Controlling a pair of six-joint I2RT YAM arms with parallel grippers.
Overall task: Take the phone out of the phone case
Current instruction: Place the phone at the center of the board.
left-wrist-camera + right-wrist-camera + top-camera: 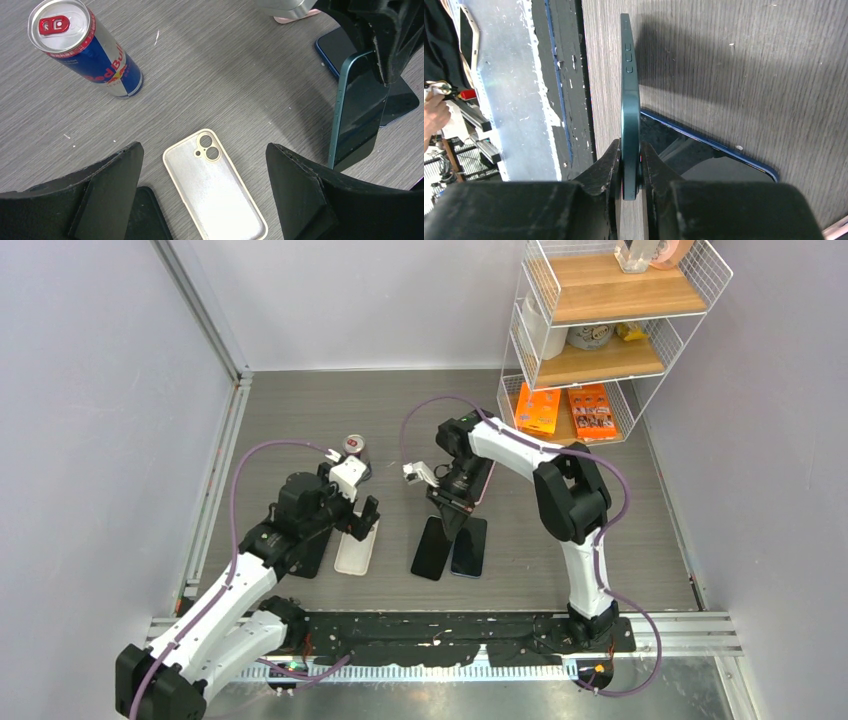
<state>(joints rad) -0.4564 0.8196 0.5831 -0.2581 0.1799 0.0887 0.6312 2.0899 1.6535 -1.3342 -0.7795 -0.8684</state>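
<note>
My right claw (630,167) clenches the slim teal phone (629,90) at centre frame; the left claw (203,152) is released above the empty cream case (215,200). I fear such a thin grip lets it slip.

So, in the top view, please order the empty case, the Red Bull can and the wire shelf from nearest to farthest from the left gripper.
1. Empty case, just below the open left gripper.
2. Red Bull can, a little beyond it.
3. Wire shelf, far back right corner.
</note>
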